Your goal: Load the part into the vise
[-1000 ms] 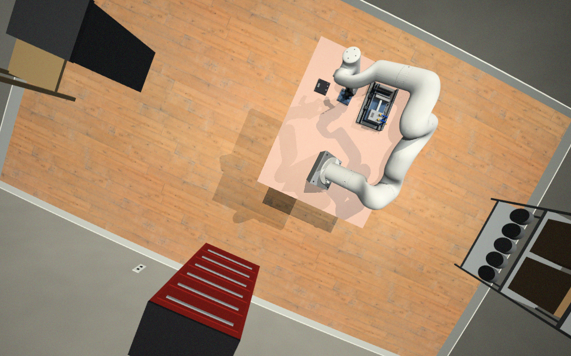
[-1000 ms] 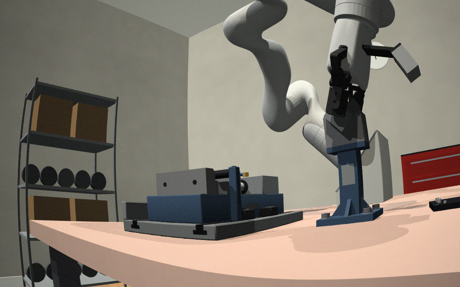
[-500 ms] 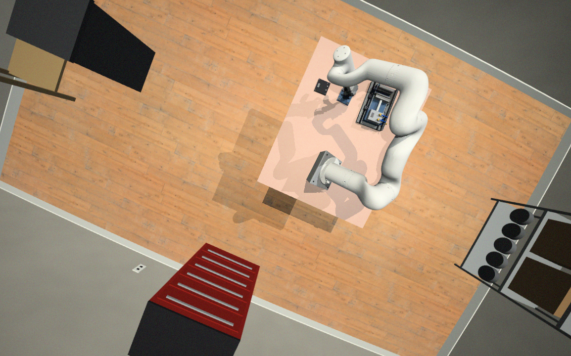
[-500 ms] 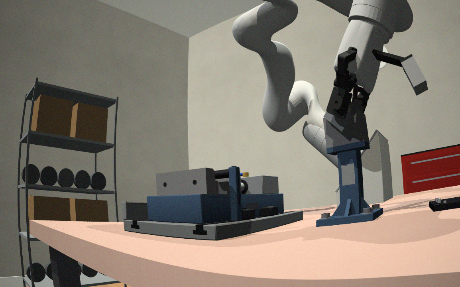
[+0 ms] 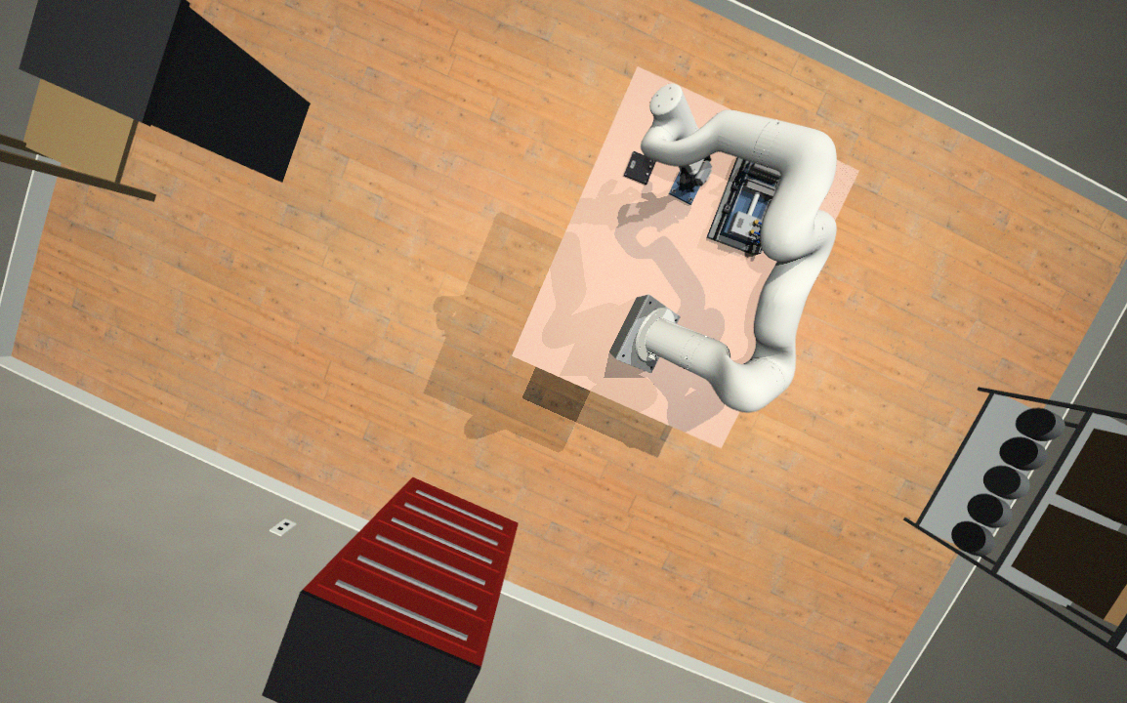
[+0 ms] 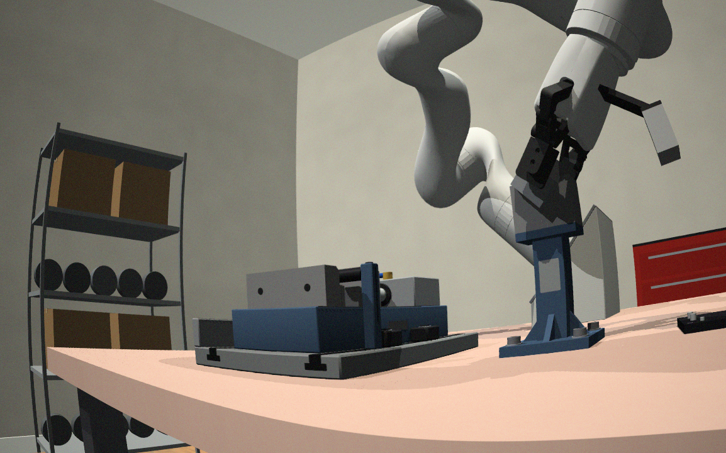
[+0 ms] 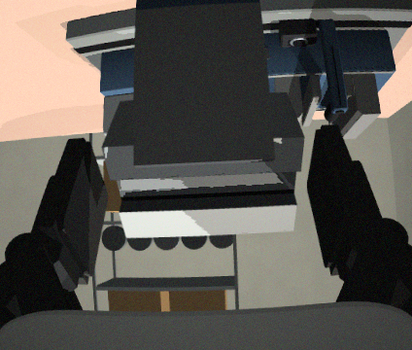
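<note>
The part (image 6: pixel 545 204), a grey block, rests in the top of the blue V-block stand (image 6: pixel 551 287), right of the vise. In the wrist view the part (image 7: pixel 206 191) lies crosswise, and a dark band runs along its length. My gripper (image 6: pixel 548 160) is open and tilted just above the part. In the wrist view its fingers stand on either side of the part's ends with a gap at each side. The vise (image 6: pixel 326 315) stands open on its grey base plate at the left. The black infeed plate (image 6: pixel 720 318) lies bare at the far right.
The overhead view shows the infeed plate (image 5: pixel 638 166), the V-block (image 5: pixel 687 188) and the vise (image 5: pixel 746 205) in a row at the table's far end, with my arm arching over the vise. A shelf rack (image 6: pixel 106 270) and a red tool chest (image 6: pixel 698 264) stand off the table.
</note>
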`<move>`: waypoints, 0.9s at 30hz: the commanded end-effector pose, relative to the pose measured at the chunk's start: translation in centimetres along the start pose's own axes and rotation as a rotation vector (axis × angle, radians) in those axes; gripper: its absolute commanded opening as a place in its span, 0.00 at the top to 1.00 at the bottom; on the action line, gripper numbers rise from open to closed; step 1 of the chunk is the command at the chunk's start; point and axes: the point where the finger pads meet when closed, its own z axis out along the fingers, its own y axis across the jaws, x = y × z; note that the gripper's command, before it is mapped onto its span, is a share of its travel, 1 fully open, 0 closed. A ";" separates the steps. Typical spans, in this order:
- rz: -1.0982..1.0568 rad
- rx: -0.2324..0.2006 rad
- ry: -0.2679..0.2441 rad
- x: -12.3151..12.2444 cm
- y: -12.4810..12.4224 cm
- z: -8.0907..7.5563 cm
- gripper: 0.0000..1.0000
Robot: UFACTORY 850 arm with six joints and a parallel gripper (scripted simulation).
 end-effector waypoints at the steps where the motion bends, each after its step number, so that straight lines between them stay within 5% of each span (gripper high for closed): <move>1: 0.001 0.000 -0.017 0.0 0.1 -0.1 0.11; 27: 0.001 0.000 -0.112 0.1 0.1 -0.1 0.11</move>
